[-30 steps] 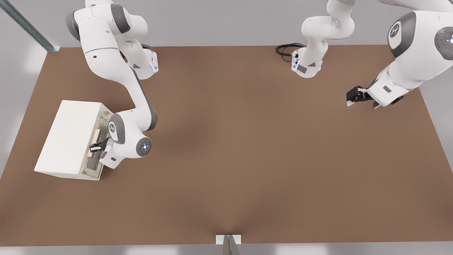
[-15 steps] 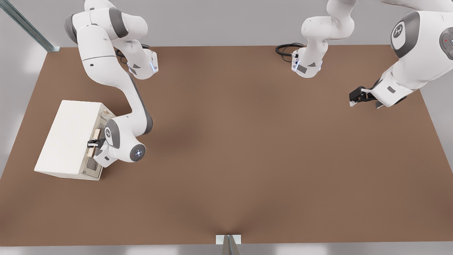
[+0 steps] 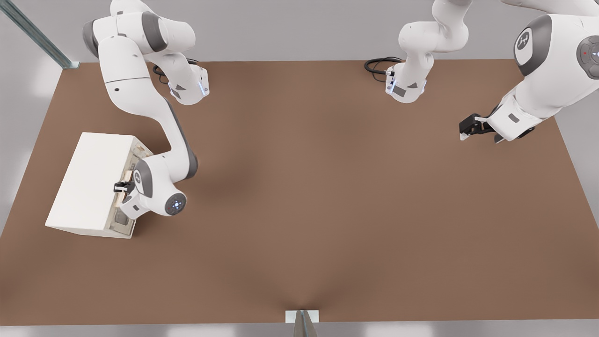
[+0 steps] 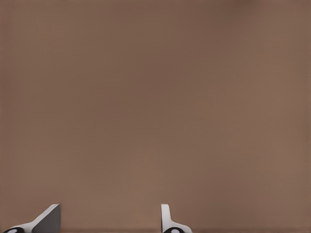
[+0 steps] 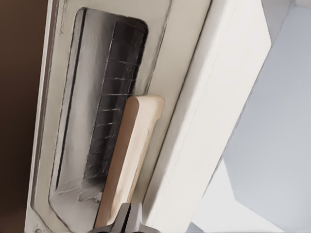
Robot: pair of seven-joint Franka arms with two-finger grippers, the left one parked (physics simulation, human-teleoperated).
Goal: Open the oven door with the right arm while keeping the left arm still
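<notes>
We see our claw (image 3: 120, 187) pressed against the oven door (image 5: 97, 121), its fingers pinched narrow on the tan handle (image 5: 129, 160), door flush against the oven (image 3: 89, 182).

We see the front view from high above, looking steeply down on the whole brown table (image 3: 327, 210), both arms' bases at the far edge. The right wrist view sits very close to the oven door (image 5: 97, 121), facing it along the gripper (image 5: 129, 221), so the door and its handle (image 5: 129, 160) fill the frame; the front view shares these at its left, with the gripper (image 3: 122, 187) against the door (image 3: 128, 187). The left wrist view looks closely down at bare table (image 4: 155, 97), which the front view shares at its right
</notes>
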